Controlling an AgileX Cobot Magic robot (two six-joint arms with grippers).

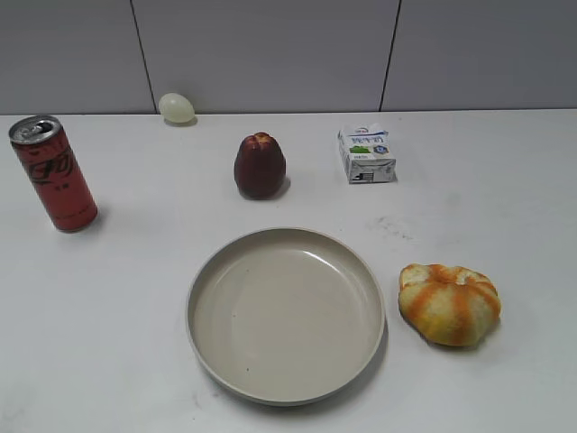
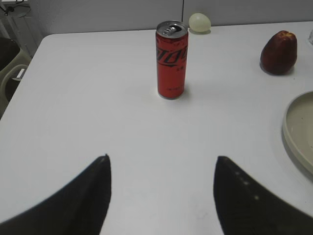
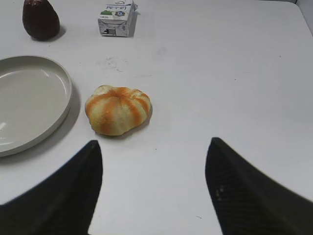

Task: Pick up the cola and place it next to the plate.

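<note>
The cola (image 1: 53, 173) is a tall slim red can with a silver top. It stands upright at the far left of the table; it also shows in the left wrist view (image 2: 171, 59). The beige plate (image 1: 212, 280) lies in the near middle, empty; its rim shows in the left wrist view (image 2: 293, 134) and the right wrist view (image 3: 61, 107). My left gripper (image 2: 161, 159) is open and empty, well short of the can. My right gripper (image 3: 154, 142) is open and empty, near the striped bun. Neither gripper shows in the exterior view.
A dark red fruit (image 1: 260, 166) stands behind the plate. A small milk carton (image 1: 367, 153) lies at the back right. An orange-striped bun (image 1: 449, 303) sits right of the plate. A pale egg (image 1: 177, 107) lies at the back wall.
</note>
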